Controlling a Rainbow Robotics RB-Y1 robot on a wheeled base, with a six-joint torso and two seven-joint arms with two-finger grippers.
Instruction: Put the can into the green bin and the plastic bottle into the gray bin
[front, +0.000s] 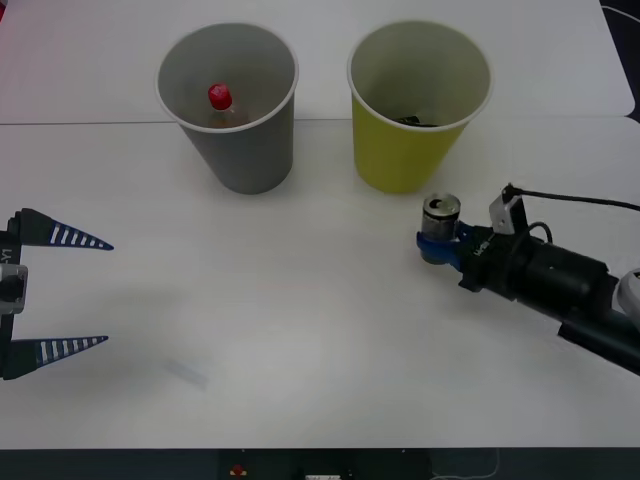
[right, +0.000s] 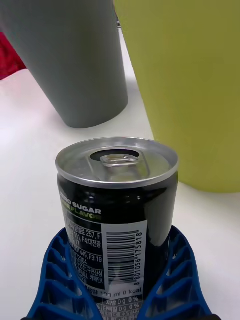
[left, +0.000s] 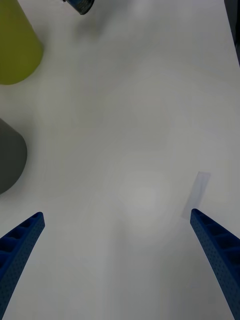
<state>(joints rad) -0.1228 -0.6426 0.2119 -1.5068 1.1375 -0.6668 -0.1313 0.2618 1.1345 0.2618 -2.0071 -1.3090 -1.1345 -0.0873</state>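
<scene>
The white table spreads wide under everything. Just ahead of the right gripper stands the green bin, its wall close beyond the fingertips; further off to that claw's left is the gray bin, and the plastic bottle already sits inside it, red cap up. The right gripper is closed around the can, which stands upright between the blue fingers, clasped low on its body. The left gripper waits at the near left edge, fingers spread wide with nothing between them.

To do this step well, I'd say the can needs lifting straight until its base clears the green rim, then carrying forward over the opening before release; a low approach would knock the bin's wall.

The right wrist view shows the can's pull-tab top, barcode and how deep it sits in the fingers. The front view alone shows the bottle in the gray bin and something dark at the green bin's bottom.
</scene>
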